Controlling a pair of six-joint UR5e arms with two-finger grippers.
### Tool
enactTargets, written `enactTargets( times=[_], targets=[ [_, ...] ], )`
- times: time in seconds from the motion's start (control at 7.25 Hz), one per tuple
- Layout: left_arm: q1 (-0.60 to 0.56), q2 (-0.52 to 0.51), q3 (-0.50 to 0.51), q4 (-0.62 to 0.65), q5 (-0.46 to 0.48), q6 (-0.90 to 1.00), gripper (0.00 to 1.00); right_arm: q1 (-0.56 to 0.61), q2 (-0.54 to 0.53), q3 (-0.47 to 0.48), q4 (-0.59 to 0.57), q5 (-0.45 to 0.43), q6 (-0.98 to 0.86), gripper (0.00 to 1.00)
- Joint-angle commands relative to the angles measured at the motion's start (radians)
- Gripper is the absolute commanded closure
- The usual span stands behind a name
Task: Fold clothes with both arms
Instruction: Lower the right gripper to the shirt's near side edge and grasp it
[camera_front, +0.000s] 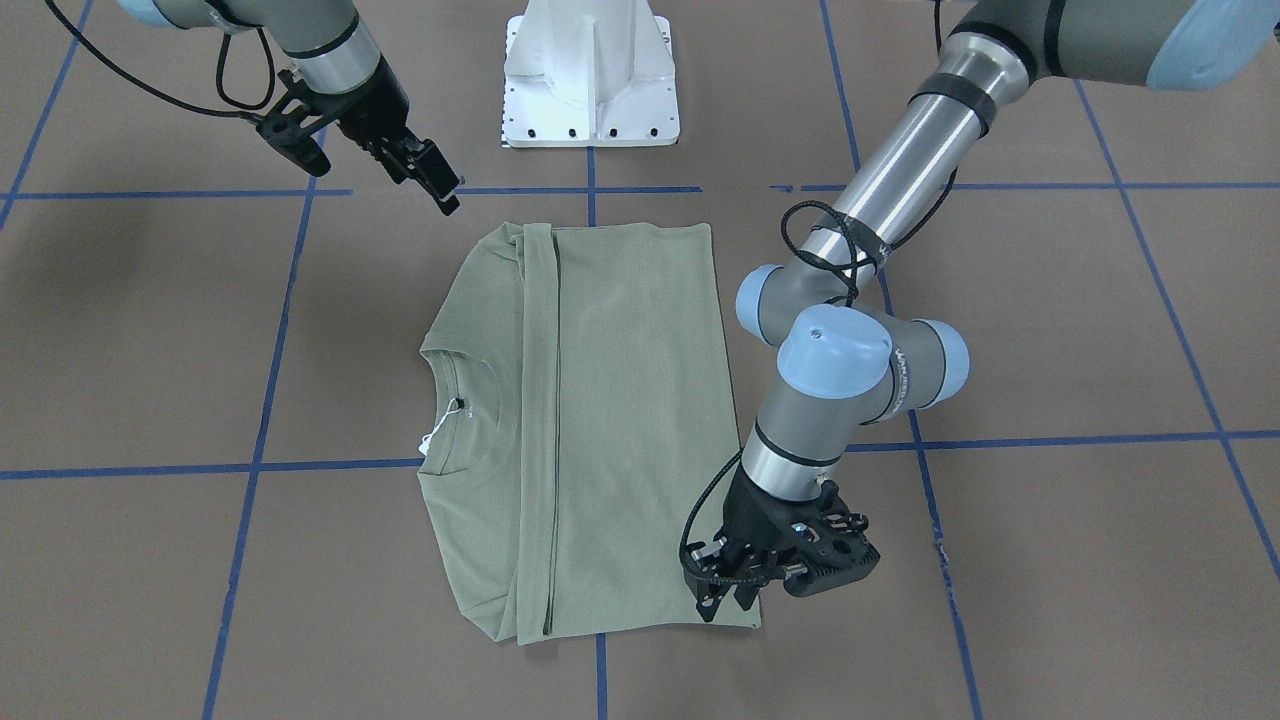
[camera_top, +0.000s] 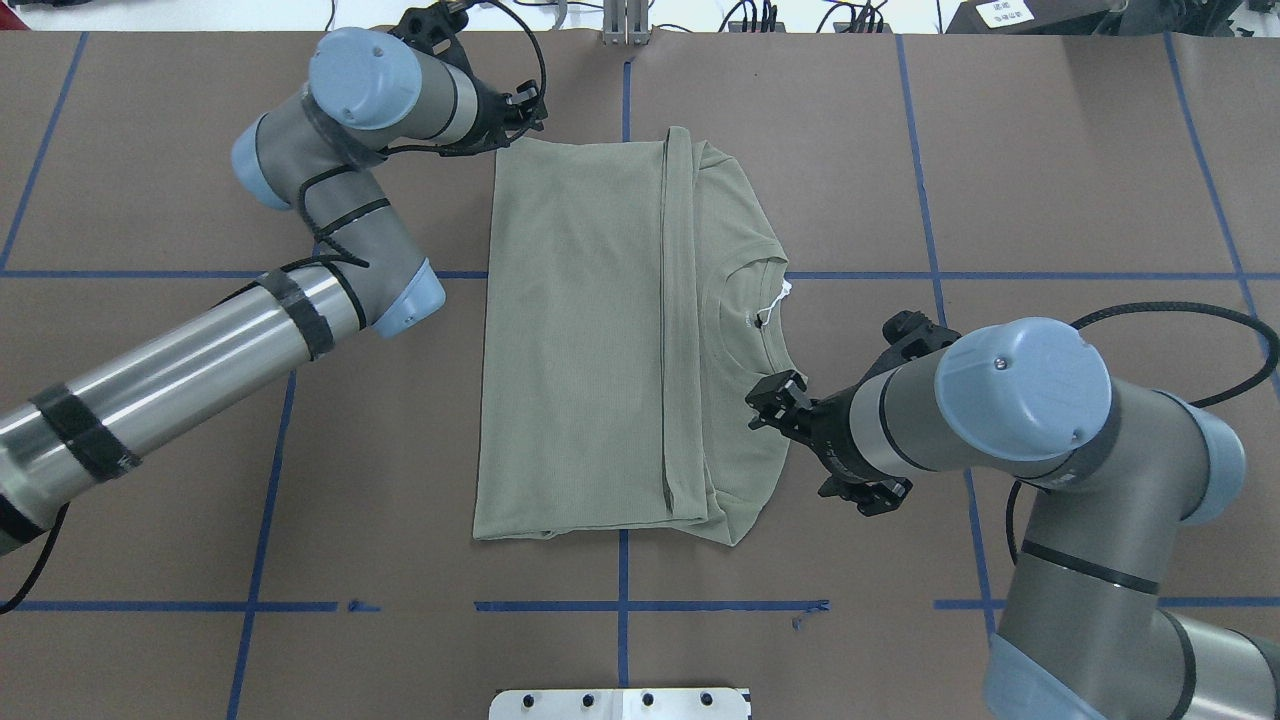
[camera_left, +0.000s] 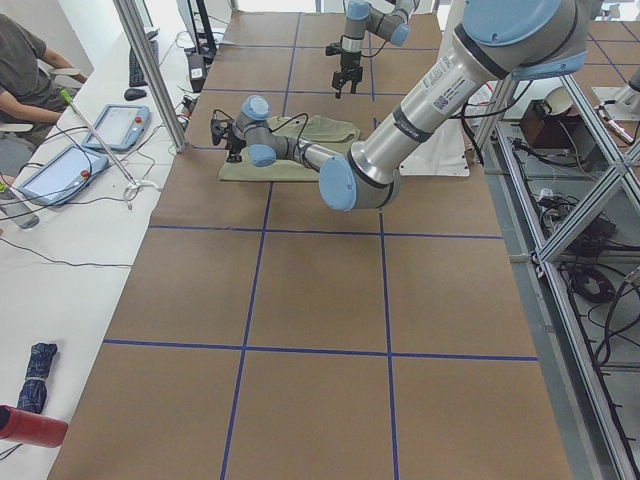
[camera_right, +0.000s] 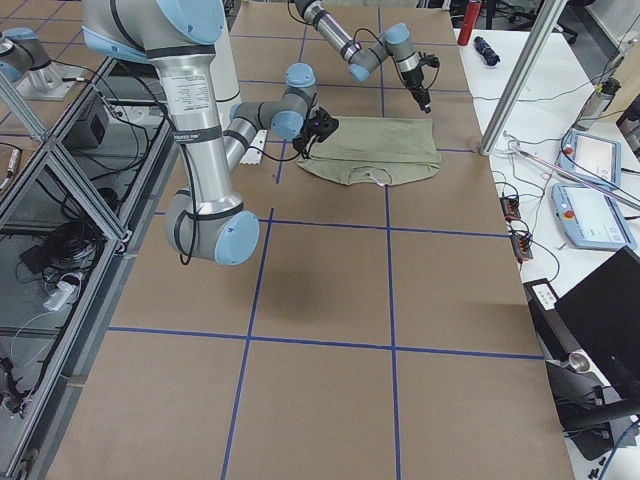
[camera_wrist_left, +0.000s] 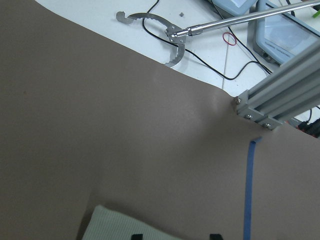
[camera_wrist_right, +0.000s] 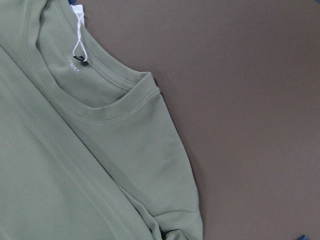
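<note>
Handling olive knit shirt (camera_front: 620, 420): likely soft, limp; you should pinch corners. Left tool (camera_front: 727, 603) spread apart; right tool (camera_front: 446, 192), wide open.

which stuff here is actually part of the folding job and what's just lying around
Part of the job:
- green shirt, partly folded on the table
- left hand, at the shirt's corner
- right hand, off the shirt's other end

Just lying about:
- metal grabber tool on the side bench
- touchscreen pendant
- red bottle
</note>
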Motion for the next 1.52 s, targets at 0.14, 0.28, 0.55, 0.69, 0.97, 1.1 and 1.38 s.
enactTargets(
  times=[0.14, 0.28, 0.55, 0.69, 0.97, 1.1, 1.38],
  targets=[
    [0.005, 0.169, -0.2, 0.001, -0.06, 0.0, 0.46, -0.06, 0.096, -0.107, -0.045, -0.013, -0.441, 0.0],
    [0.007, 0.172, -0.2, 0.001, -0.062, -0.002, 0.46, -0.069, 0.147, -0.137, -0.111, -0.027, -0.645, 0.0],
    [0.008, 0.194, -0.198, -0.011, -0.062, 0.0, 0.46, -0.097, 0.225, -0.152, -0.243, -0.106, -0.921, 0.05],
    [0.008, 0.197, -0.197, -0.013, -0.062, 0.0, 0.46, -0.126, 0.233, -0.152, -0.275, -0.18, -1.011, 0.1],
    [0.011, 0.202, -0.197, -0.013, -0.062, -0.002, 0.46, -0.19, 0.267, -0.201, -0.279, -0.299, -1.054, 0.17],
    [0.011, 0.203, -0.197, -0.013, -0.062, -0.002, 0.46, -0.206, 0.269, -0.209, -0.279, -0.308, -1.064, 0.19],
    [0.011, 0.211, -0.195, -0.014, -0.062, 0.0, 0.46, -0.217, 0.273, -0.218, -0.28, -0.317, -1.066, 0.3]
  ],
)
